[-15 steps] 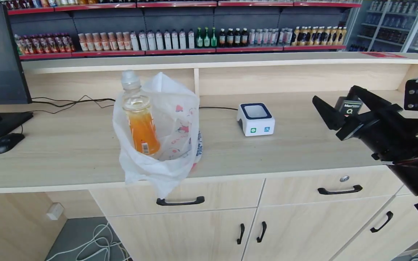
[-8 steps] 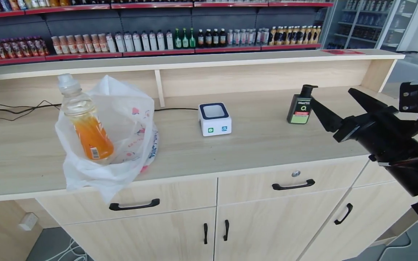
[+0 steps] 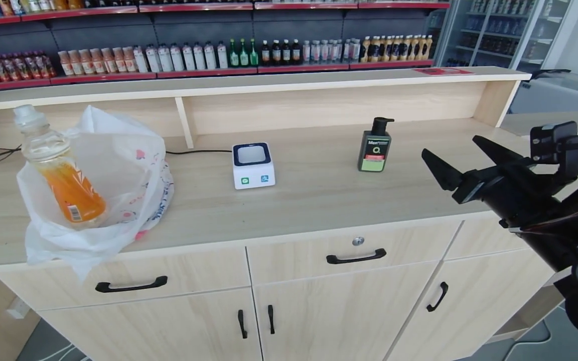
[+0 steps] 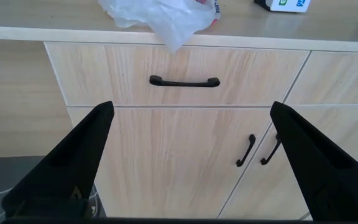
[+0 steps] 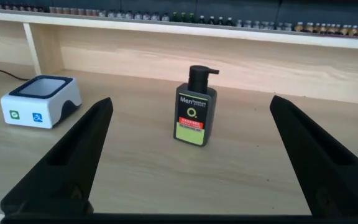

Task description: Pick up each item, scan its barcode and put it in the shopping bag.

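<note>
My right claw [image 3: 449, 144] is released, jaws spread wide, hovering over the counter and aimed at the pump bottle [image 3: 374, 148]. My left claw [image 4: 191, 109] is also released and empty, low down facing a drawer [image 4: 185, 74]. The pump bottle stands upright and alone toward the back of the counter, well apart from the scanner [image 3: 253, 164] and farther still from the bag [image 3: 118, 165].

Risk one: the bottle is tall on a narrow base. An off-centre approach puts one finger against it first and could topple it or push it toward the back wall.

Risk two: a grip on the pump head or neck looks unsound. I judge the flat body the safer hold.

Risk three: its front label faces me and I see no barcode. If the code is on the far side, the bottle needs turning over the scanner, and a loose hold may slip during that turn.

Risk four: the bag sits at the counter's front edge with plastic hanging over it. A drink [image 3: 63, 175] leans inside with its neck above the rim. A careless drop could knock the drink or drag the bag off.
</note>
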`<state>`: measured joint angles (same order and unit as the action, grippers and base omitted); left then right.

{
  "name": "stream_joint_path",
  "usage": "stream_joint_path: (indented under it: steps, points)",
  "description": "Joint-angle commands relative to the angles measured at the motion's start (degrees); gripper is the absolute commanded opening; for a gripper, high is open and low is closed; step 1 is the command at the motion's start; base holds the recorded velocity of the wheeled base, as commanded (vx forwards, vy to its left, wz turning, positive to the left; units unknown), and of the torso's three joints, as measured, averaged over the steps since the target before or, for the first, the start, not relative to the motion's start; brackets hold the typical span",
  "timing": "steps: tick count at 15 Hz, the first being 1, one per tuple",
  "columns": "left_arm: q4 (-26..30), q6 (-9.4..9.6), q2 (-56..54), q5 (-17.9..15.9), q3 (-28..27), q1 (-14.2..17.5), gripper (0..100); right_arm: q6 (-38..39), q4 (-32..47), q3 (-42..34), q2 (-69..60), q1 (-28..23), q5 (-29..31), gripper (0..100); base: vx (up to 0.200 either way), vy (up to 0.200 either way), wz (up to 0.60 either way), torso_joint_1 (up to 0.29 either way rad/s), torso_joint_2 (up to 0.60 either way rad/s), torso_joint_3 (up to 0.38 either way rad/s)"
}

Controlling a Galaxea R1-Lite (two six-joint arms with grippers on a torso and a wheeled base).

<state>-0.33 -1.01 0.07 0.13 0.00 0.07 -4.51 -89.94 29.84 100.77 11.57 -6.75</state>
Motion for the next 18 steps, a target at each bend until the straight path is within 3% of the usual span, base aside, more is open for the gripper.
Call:
stream_joint_path:
  steps: [1,9,11,14,18]
  points:
    - [0.0,0.05,0.0,0.0,0.0,0.0,100,-0.1,-0.1,-1.5,0.7,-0.1,0.0,100,0.200,-0.200,0.00,0.007,0.00,0.007]
    - [0.0,0.05,0.0,0.0,0.0,0.0,100,-1.2,-0.1,-0.8,1.0,-0.1,0.0,100,0.200,-0.025,0.00,-0.002,0.00,0.005]
    - [0.0,0.05,0.0,0.0,0.0,0.0,100,-1.3,-0.1,-0.8,1.7,2.0,0.0,100,0.200,0.000,0.00,0.002,0.00,0.000]
    - [0.0,0.13,0.0,0.0,0.0,0.0,100,-1.3,-0.1,0.2,3.8,7.0,0.0,100,0.000,0.000,0.00,0.000,0.00,0.000]
    - [0.0,0.13,0.0,0.0,0.0,0.0,100,-1.2,-0.1,2.4,7.2,7.2,0.0,100,0.000,0.000,0.00,0.000,0.00,0.000]
